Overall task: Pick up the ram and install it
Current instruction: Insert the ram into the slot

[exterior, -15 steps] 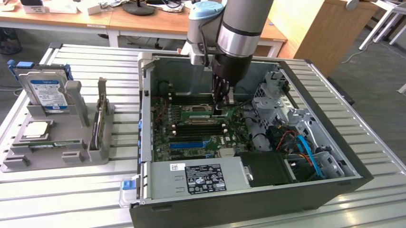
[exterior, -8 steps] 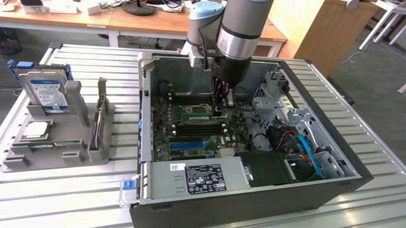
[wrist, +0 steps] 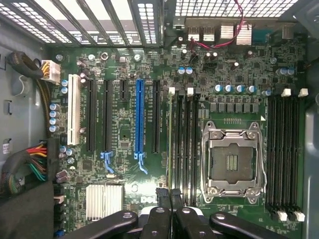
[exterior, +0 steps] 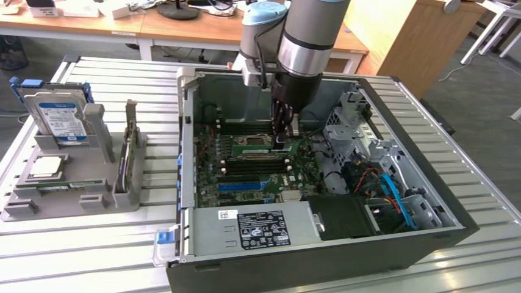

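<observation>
We see the open case (exterior: 468,213) on the slatted table (exterior: 82,256). Its walls and power supply (exterior: 252,229) hem in the arm (exterior: 313,36), while the tray (exterior: 122,198) with the hard drive (exterior: 61,119) and processor (exterior: 47,166) stands well apart on the exterior view's left. Down on the motherboard (wrist: 124,144), the gripper (wrist: 171,194) has its fingers together at one end of the ram (exterior: 254,145), which stands in a slot beside the socket (wrist: 232,159). From the wrist the ram is edge-on, so we cannot tell whether they pinch it or only touch it.

End of ram (exterior: 248,146) (partly) behind tool (exterior: 282,143)
</observation>
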`<state>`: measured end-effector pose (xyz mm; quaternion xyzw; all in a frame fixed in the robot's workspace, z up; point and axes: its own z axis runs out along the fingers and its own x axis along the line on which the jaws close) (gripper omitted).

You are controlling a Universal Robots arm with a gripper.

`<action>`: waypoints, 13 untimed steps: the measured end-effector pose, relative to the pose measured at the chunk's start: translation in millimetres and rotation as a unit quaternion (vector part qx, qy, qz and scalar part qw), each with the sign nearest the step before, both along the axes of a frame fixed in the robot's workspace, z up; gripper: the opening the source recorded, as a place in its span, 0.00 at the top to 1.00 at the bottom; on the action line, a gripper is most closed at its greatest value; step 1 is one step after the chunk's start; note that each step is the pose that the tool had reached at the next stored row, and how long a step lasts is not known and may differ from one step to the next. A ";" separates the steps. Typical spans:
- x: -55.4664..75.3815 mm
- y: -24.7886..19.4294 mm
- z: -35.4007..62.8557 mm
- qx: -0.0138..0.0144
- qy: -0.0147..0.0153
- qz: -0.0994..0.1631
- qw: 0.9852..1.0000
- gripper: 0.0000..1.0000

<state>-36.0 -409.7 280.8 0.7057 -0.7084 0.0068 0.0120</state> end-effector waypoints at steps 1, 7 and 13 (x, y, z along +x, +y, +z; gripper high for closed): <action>0.1 0.7 -0.2 0.000 0.000 0.000 1.000 0.88; 0.1 3.1 -0.8 0.000 0.000 0.000 1.000 0.88; 0.1 3.1 -3.5 0.000 0.000 0.000 1.000 0.88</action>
